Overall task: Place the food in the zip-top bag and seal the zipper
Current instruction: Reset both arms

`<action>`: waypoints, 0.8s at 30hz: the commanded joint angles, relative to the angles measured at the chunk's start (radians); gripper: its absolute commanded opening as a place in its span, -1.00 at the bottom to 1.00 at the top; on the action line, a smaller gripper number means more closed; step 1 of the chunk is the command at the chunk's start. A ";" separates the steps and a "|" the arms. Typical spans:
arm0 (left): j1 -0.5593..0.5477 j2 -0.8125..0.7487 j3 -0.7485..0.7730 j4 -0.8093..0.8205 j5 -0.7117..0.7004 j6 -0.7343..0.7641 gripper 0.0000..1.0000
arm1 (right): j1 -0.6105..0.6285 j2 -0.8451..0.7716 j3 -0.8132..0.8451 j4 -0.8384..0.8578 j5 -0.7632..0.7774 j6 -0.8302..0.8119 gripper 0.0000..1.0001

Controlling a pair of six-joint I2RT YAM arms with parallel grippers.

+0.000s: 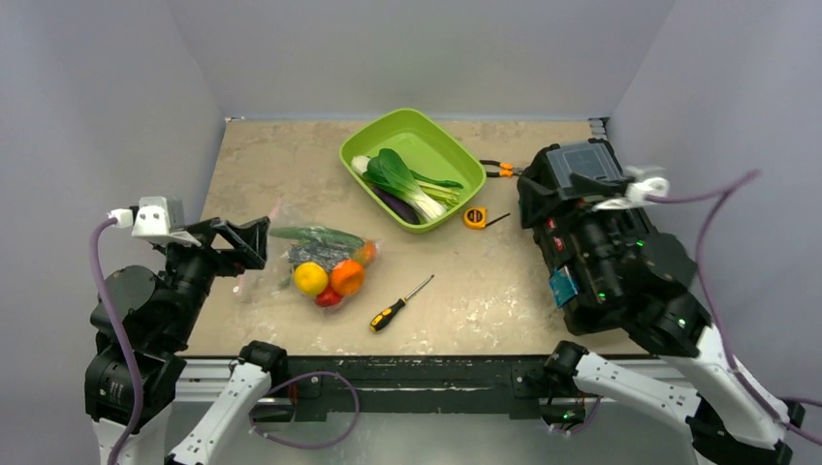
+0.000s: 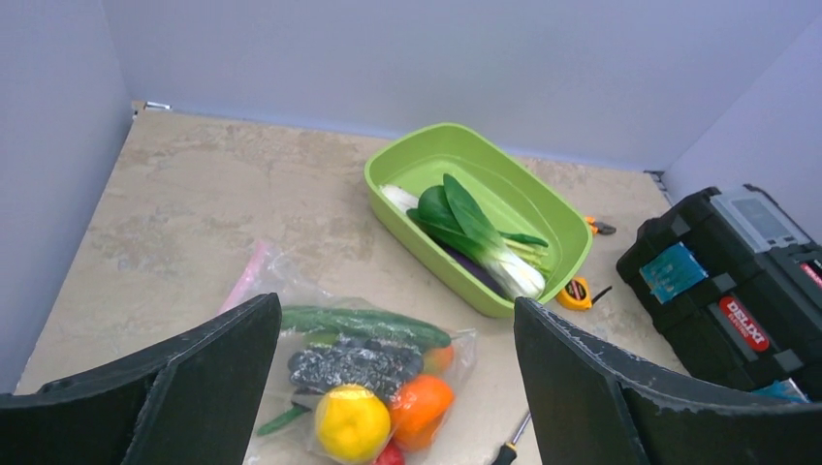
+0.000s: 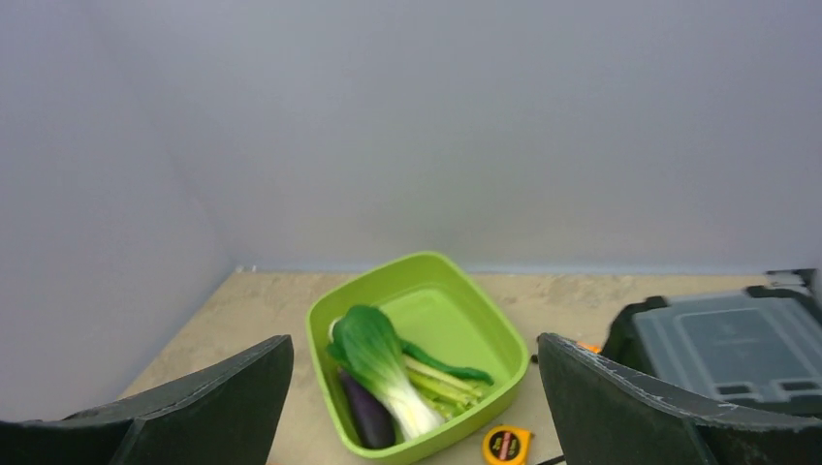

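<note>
Two tools report the same at this check: fingers spread wide, nothing between them.

Top view. Your zip-top bag point(image 1: 320, 260) lies flat on the tabletop point(image 1: 271, 165), to the near left of the lime-green tray point(image 1: 431, 145) and apart from it. The food point(image 1: 330, 277) is inside it: a yellow piece, an orange one, a red one, dark grapes and the long cucumber point(image 1: 315, 233). No loose toy fruit shows on the tabletop. The left tool point(image 1: 250, 242) hangs on the side of the bag away from the tray, just beside the bag; I cannot confirm any contact. The right tool can be picked out against the black case point(image 1: 580, 163) to the right of the tray.

Left wrist view. Both fingers of the left tool stand well apart, empty, above the bag. The zipper point(image 2: 242, 276) runs along the bag edge turned away from the tray. Whether it is pressed shut along its length cannot be told; the film crinkles there.

Right wrist view. The right tool point(image 3: 415, 341) is spread and empty, looking down on the tray. A leafy green point(image 3: 373, 354) and a purple eggplant point(image 3: 366, 412) lie in the tray.

Finding: loading of the fruit looks complete. If the tray items count as food, they are outstanding. Treat the seal as unverified.
</note>
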 commanded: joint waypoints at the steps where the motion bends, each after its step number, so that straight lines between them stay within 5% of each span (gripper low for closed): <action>1: 0.004 -0.019 0.019 0.120 -0.038 -0.009 0.79 | 0.002 -0.103 0.072 -0.067 0.196 -0.064 0.98; 5: 0.004 -0.037 0.009 0.165 -0.052 -0.013 0.79 | 0.002 -0.136 0.115 -0.079 0.324 -0.043 0.98; 24: 0.004 0.077 0.089 0.130 -0.035 -0.052 0.79 | 0.002 -0.136 0.120 -0.103 0.317 -0.020 0.98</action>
